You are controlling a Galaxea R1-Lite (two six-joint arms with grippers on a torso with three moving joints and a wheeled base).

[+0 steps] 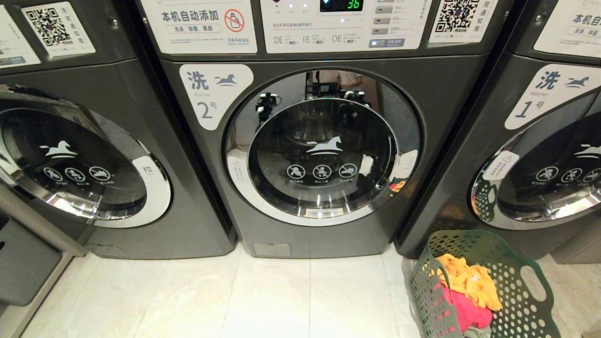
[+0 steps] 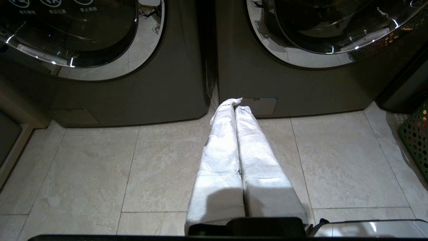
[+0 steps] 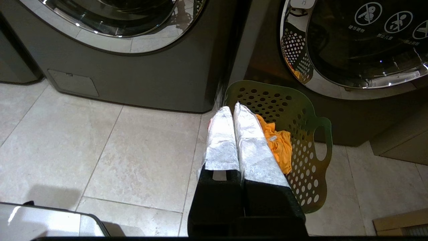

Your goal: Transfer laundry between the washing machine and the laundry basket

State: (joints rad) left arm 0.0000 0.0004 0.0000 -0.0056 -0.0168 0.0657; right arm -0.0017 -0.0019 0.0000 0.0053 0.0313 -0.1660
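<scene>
The dark grey washing machine (image 1: 324, 141) labelled 2 stands straight ahead with its round chrome-rimmed glass door closed. The dark green holed laundry basket (image 1: 516, 286) sits on the floor at the lower right, in front of the neighbouring machine. Orange-yellow laundry (image 1: 469, 279) lies on top in it, with pink-red laundry (image 1: 462, 310) beneath. My left gripper (image 2: 235, 104) is shut and empty, hanging above the floor tiles near the machine's base. My right gripper (image 3: 231, 107) is shut and empty, held above the basket (image 3: 301, 134) beside the orange garment (image 3: 279, 144). Neither arm shows in the head view.
A grey machine (image 1: 84, 155) stands on the left and the machine labelled 1 (image 1: 540, 155) on the right. Pale floor tiles (image 1: 263, 300) stretch before the machines. A grey ledge or cabinet (image 1: 28, 263) juts in at the lower left.
</scene>
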